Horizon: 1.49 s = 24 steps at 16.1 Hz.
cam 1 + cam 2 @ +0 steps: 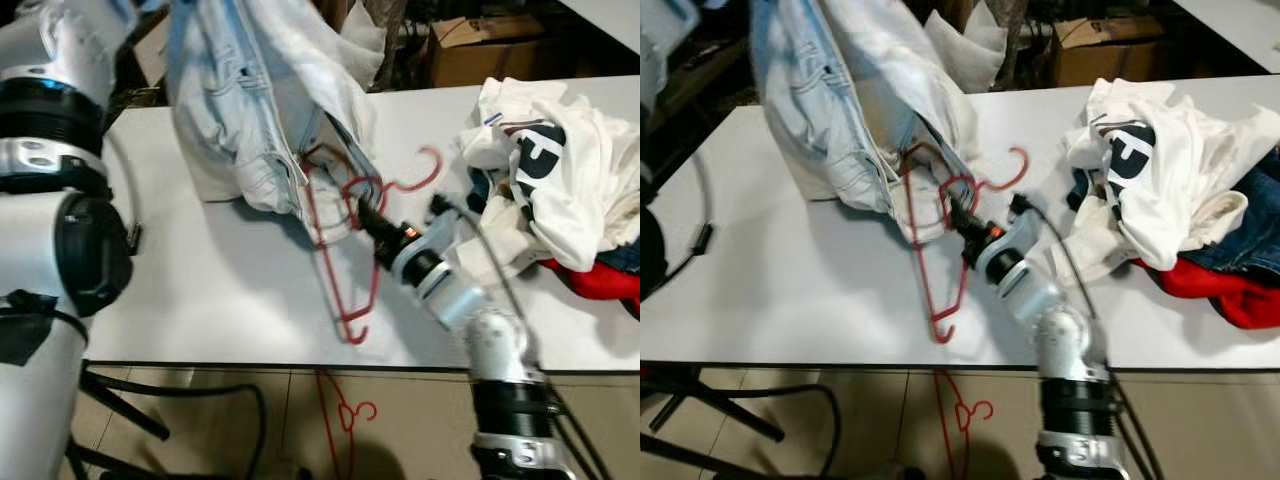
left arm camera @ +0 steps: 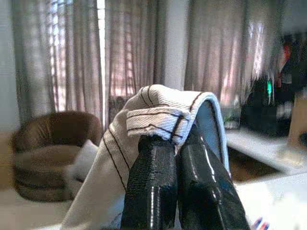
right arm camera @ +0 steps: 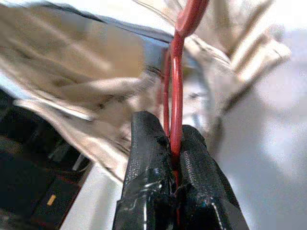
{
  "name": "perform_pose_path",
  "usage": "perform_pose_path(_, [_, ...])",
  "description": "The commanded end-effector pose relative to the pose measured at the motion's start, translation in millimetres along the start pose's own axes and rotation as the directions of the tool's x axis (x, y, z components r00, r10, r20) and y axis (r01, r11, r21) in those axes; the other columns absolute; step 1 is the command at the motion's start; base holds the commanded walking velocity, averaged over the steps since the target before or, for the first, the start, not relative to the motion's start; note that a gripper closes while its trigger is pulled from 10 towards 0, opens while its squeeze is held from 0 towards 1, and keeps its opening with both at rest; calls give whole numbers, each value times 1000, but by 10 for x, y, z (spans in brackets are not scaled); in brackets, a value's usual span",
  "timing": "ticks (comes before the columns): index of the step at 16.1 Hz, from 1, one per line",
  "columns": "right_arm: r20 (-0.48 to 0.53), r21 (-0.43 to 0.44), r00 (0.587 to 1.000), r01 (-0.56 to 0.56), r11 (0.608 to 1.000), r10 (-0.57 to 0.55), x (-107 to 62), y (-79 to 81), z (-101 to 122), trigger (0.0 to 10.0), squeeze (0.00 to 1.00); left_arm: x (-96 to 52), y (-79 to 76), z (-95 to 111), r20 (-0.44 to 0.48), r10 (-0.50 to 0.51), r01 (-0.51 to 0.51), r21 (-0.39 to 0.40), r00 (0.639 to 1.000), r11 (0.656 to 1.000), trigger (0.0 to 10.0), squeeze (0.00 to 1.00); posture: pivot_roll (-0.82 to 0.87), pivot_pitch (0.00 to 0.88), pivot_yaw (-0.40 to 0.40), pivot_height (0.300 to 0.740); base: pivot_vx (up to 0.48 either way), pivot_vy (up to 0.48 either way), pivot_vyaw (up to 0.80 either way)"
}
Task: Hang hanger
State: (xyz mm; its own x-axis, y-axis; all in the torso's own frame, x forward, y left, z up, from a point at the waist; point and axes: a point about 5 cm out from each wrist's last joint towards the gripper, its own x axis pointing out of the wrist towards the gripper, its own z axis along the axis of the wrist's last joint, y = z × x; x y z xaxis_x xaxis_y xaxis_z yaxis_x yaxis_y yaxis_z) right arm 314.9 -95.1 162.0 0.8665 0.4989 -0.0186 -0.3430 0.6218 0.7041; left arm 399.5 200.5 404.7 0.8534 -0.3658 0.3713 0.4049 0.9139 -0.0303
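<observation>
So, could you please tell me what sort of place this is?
Probably a lived-in home room used for sorting laundry: curtained windows and a brown armchair behind, and a white table carrying a clothes pile and a red hanger.

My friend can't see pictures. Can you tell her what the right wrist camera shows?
Two black fingers pinch a red hanger between them. Behind it hangs a crumpled pale denim jacket, part of the hanger's wire tucked against the cloth, with a white table off to one side.
</observation>
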Motion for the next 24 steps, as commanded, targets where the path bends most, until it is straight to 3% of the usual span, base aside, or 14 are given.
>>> perform_pose_path(1, [30, -21, 997, -71, 997, 71, -11, 148, 92, 10000, 0, -17, -64, -21, -43, -101, 106, 149, 994, 983, 0, 0, -44, 0, 167, 740, 0, 0, 0])
perform_pose_path(3, [113, 0, 992, -49, 999, 49, -9, 136, 237, 10000, 0, -113, -169, -281, -184, -306, 345, 241, 934, 907, 0, 0, -55, 0, 160, 740, 0, 0, 0])
perform_pose_path(5, [147, 46, 989, -3, 999, -3, 25, 46, 326, 10000, 0, -313, -305, -542, -331, -512, 593, 225, 793, 773, 0, 0, -47, 0, 139, 740, 0, 0, 0])
perform_pose_path(6, [157, 65, 988, -6, 998, -4, 41, 47, 356, 10000, 0, -395, -324, -632, -394, -547, 656, 230, 738, 719, 0, 0, -47, 0, 139, 740, 0, 0, 0])
perform_pose_path(7, [173, 87, 985, -15, 996, -1, 63, 53, 388, 10000, 0, -458, -320, -697, -439, -555, 684, 225, 707, 693, 0, 0, -47, 0, 139, 740, 0, 0, 0])
perform_pose_path(9, [240, 202, 970, -14, 979, -36, 213, 19, 507, 10000, 0, -801, -364, -921, -558, -636, 799, 85, 533, 595, 0, 0, -31, 0, 117, 740, 0, 0, 0])
perform_pose_path(10, [246, 218, 968, -6, 976, -48, 245, 6, 514, 10000, 0, -868, -385, -947, -572, -653, 819, 58, 496, 570, 0, 0, -31, 0, 117, 740, 0, 0, 0])
perform_pose_path(11, [270, 300, 958, 10, 954, -95, 338, -40, 525, 10000, 0, -1017, -485, -1012, -582, -703, 853, -29, 409, 521, 0, 0, -15, 0, 105, 740, 0, 0, 0])
perform_pose_path(12, [278, 337, 953, 18, 941, -118, 374, -60, 521, 10000, 0, -1058, -549, -1028, -569, -728, 860, -67, 384, 506, 0, 0, -8, 0, 101, 740, 0, 0, 0])
perform_pose_path(14, [291, 479, 936, 37, 877, -198, 508, -87, 453, 10000, 0, -1110, -903, -1044, -444, -833, 877, -182, 330, 444, 0, 0, 1, 0, 97, 740, 0, 0, 0])
perform_pose_path(17, [296, 644, 919, 8, 765, -259, 649, -41, 318, 10000, 0, -986, -1363, -976, -241, -907, 859, -309, 344, 408, 0, 0, 16, 0, 111, 740, 0, 0, 0])
perform_pose_path(20, [299, 672, 920, -13, 741, -255, 739, 42, 261, 10000, 0, -850, -1571, -892, -134, -919, 830, -397, 371, 393, 0, 0, 8, 0, 131, 740, 0, 0, 0])
perform_pose_path(23, [190, 556, 969, 26, 831, -157, 829, 210, 59, 10000, 0, -506, -1501, -695, -78, -816, 733, -397, 573, 553, 0, 0, 6, 0, 135, 740, 0, 0, 0])
perform_pose_path(24, [87, 456, 993, 33, 889, -82, 833, 296, -117, 10000, 0, -298, -1338, -582, -82, -689, 632, -331, 720, 701, 0, 0, -7, 0, 141, 740, 0, 0, 0])
